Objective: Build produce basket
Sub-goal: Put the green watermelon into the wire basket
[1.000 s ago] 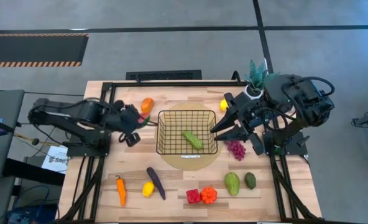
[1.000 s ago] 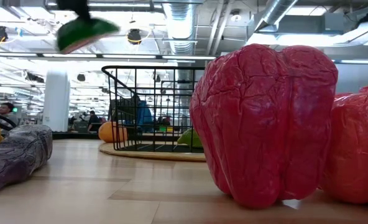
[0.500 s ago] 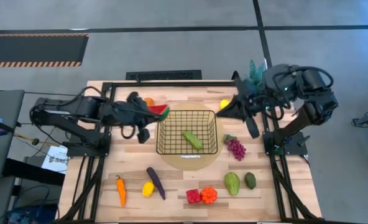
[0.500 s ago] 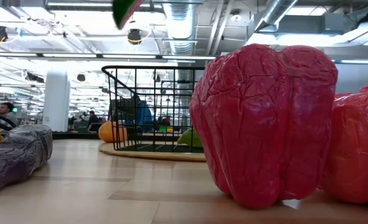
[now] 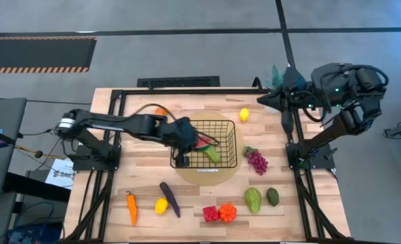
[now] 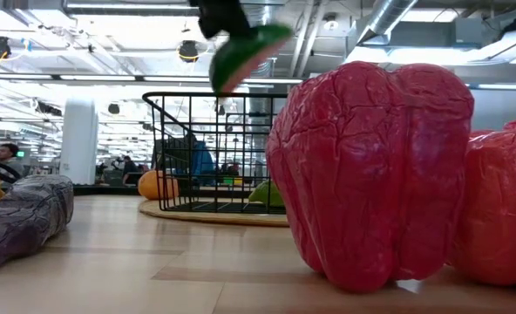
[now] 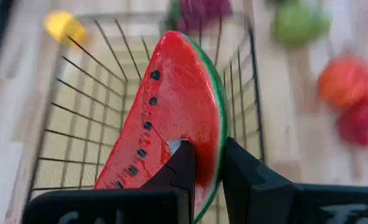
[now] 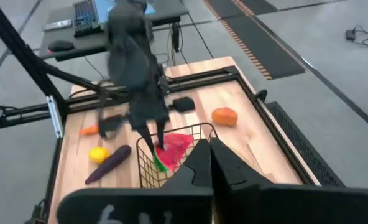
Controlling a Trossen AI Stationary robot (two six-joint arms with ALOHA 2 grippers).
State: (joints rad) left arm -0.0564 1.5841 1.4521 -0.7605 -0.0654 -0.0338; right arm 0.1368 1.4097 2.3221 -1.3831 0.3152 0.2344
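The black wire basket (image 5: 224, 129) stands on a round tan mat (image 5: 207, 177) at mid table, with a green vegetable (image 5: 212, 153) lying in it. My left gripper (image 5: 189, 140) is over the basket's left part, shut on the watermelon slice (image 7: 171, 112). In the low view the slice (image 6: 241, 52) hangs above the basket's rim (image 6: 214, 94). My right gripper (image 5: 263, 100) is raised at the far right by the potted plant, shut and empty (image 8: 209, 148). My left gripper pinches the watermelon slice near one end (image 7: 202, 165) between its two fingers. One finger (image 7: 183, 163) is on the red seeded face and the other (image 7: 237, 165) is on the green rind side. The slice is lifted clear above the basket, tilted, reaching out past the fingertips.
An orange (image 5: 160, 110) and a lemon (image 5: 244, 114) lie at the far side. Grapes (image 5: 257, 161) lie right of the basket. Along the near edge lie a carrot (image 5: 131, 207), a lemon (image 5: 161, 205), an eggplant (image 5: 170, 198), two peppers (image 5: 219, 213) and two avocados (image 5: 253, 199).
My left gripper has carried the watermelon slice toward the table's right, from left of the basket to over its left part. My right gripper has drawn back from beside the basket, toward the far right corner.
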